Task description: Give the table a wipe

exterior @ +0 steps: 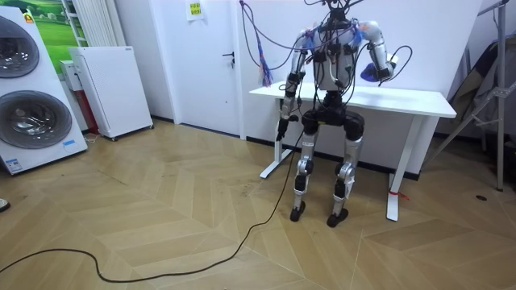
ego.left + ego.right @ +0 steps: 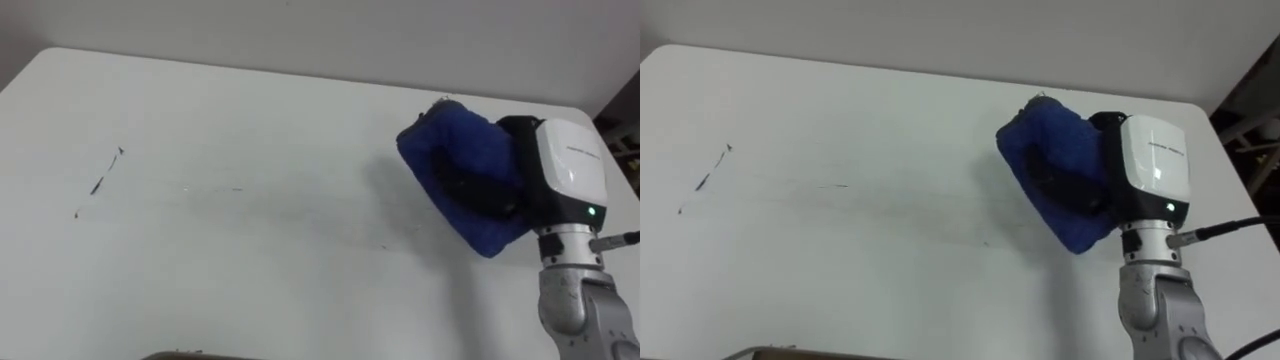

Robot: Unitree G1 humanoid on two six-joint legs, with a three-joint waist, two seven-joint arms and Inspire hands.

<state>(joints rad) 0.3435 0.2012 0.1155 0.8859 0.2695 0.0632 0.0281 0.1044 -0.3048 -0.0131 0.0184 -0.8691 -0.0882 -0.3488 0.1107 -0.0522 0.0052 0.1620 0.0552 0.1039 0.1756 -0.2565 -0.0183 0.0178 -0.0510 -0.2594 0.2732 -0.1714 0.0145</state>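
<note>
Fingers [image 2: 470, 188] of the right hand [image 2: 568, 165]: dark, curled tight into a blue cloth [image 2: 462, 140], which is bunched against the palm. Firm hold, nothing loose hanging.

Table [image 2: 250, 280]: white, wide top. The robot stands at its near edge, facing it, back to the room camera. Nothing stands on the stretch the eye views show.

Right arm: bent up at the robot's right. The room view has the hand and cloth raised clear above the table top, over its far right part. Not in contact with the surface, as far as can be read.

Left hand [image 1: 282, 130]: hangs low beside the body on the room view's left, below the table edge, idle.

Cloth: thick, folded, deep blue. It casts a soft shadow on the table just beside it.

Dirt, in order of size:
- dark marks [image 2: 98, 185], a short slanted scatter on the far left part of the table, well apart from the cloth.
- faint streak [image 2: 236, 188], thin, near the middle.
- a speck [image 2: 380, 246], nearer the cloth, between it and the middle.

Judgement on progress: the cloth is in hand, so the pick-up is done, but the wiping looks barely begun or between strokes. The area under and around the cloth reads clean. The middle shows thin residue only. The left-side marks look untouched and are the main job left, calling for the cloth to be lowered flat and carried across most of the table's width.
</note>
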